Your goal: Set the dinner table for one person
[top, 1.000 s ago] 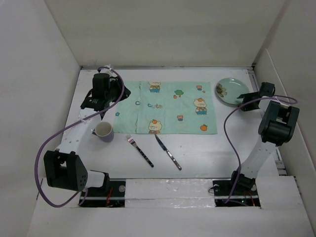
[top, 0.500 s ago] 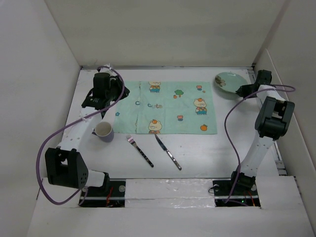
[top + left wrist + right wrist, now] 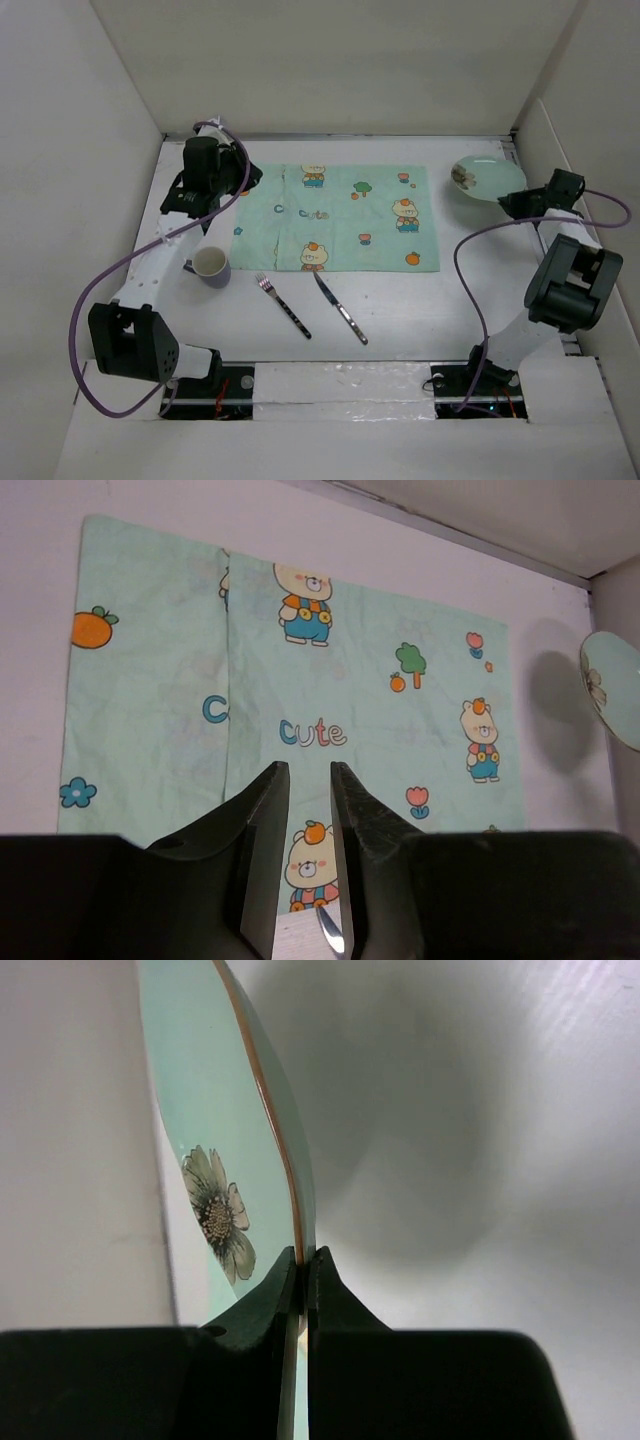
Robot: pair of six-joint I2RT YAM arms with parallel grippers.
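1. My left gripper (image 3: 310, 780) hung over the left part of the cartoon placemat (image 3: 340, 215), jaws narrowly parted and empty. A careless descent could have snagged the cloth.
2. Mug (image 3: 210, 265), fork (image 3: 283, 305) and knife (image 3: 340, 308) sat on the white dinner table (image 3: 420, 300) by the mat's near edge. A low sweep might have scattered them.
3. My right gripper (image 3: 302, 1260) pinched the flowered plate (image 3: 485, 178) by its rim at the far right corner. So thin a hold on a tilted plate could have slipped.

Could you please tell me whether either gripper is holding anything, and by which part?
The right gripper pinches the round mint-green flower-printed plate by its rim. The left gripper holds nothing, its jaws slightly apart near the mint-green cartoon-printed cloth placemat.
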